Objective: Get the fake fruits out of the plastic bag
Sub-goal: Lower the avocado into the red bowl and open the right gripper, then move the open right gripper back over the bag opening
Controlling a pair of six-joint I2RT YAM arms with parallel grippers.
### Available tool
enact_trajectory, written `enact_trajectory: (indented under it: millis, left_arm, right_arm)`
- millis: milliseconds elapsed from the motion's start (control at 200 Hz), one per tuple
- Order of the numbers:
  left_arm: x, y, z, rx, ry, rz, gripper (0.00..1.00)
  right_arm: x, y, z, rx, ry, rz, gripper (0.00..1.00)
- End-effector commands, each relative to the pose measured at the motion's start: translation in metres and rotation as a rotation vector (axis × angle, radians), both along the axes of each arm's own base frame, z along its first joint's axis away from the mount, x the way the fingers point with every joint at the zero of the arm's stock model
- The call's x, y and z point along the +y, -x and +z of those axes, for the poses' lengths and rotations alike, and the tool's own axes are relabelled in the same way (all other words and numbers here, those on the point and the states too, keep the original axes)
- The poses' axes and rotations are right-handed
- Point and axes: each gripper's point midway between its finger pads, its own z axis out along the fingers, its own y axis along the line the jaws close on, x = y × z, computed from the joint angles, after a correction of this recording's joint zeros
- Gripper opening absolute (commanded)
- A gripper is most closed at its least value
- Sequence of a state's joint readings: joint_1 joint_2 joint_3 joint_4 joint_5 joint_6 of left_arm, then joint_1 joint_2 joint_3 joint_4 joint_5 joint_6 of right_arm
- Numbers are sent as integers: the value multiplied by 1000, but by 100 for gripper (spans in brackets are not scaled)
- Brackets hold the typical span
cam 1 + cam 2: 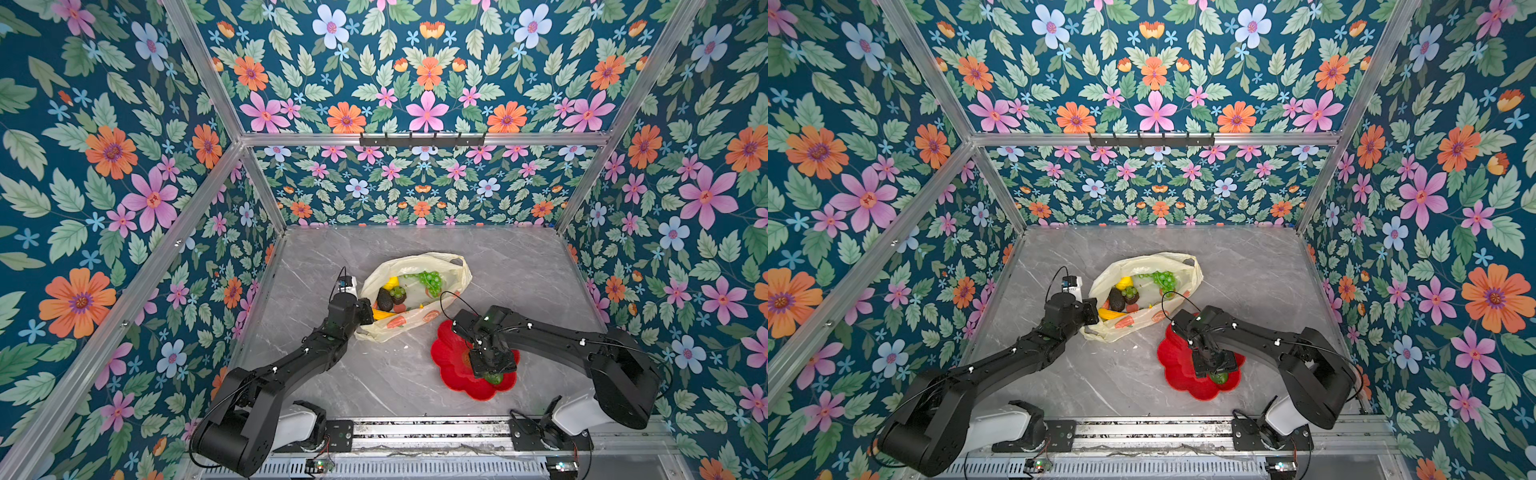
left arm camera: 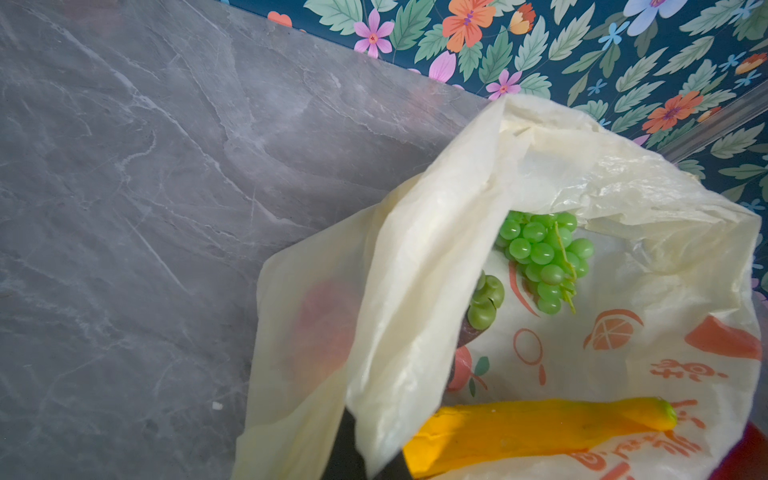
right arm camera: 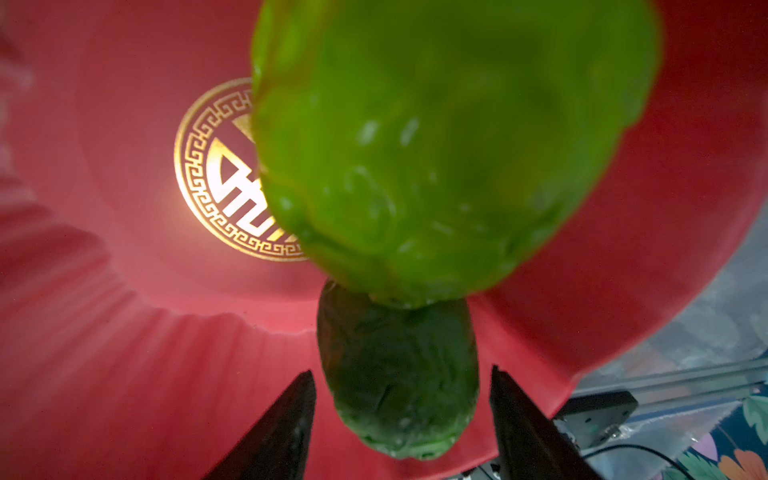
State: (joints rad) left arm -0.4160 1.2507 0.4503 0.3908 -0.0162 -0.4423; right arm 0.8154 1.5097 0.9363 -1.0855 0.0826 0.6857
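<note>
Marble table (image 1: 519,270): left end effector (image 2: 368,461) clamped on plastic bag (image 2: 415,270); right end effector (image 3: 401,374) open astride green bumpy fruit (image 3: 395,411).

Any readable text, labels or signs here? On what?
plastic bag: orange printed characters, creased and cut off; none readable.
red plate: gold round emblem with a stylised sign, partly hidden by the green bumpy fruit; unreadable.
No other text visible.
</note>
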Motion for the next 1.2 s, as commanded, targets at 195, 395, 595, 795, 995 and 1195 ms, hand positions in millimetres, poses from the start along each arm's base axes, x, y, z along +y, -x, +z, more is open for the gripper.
enact_trajectory:
  millis: [195,395,595,795,995,1195]
  left_arm:
    - [2,-3,3,-13,-6,11,0]
    - [1,-3,3,-13,-4,8,0]
    - [1,-3,4,-15,-4,9,0]
    - [2,-3,4,-14,-6,10,0]
    - [0,-3,2,-6,-5,4,0]
    - [-1,-4,1,-2,-4,0,0]
  right_arm:
    - [-20,5,8,-16,101,-66,70]
    - [-21,3,14,-50,85,-80,71]
    - [-6,-6,25,-91,5,-62,72]
    - [9,-21,52,-197,-108,-29,73]
    - [39,-60,98,-411,-267,12,73]
    - [98,-107,143,-579,-472,72,71]
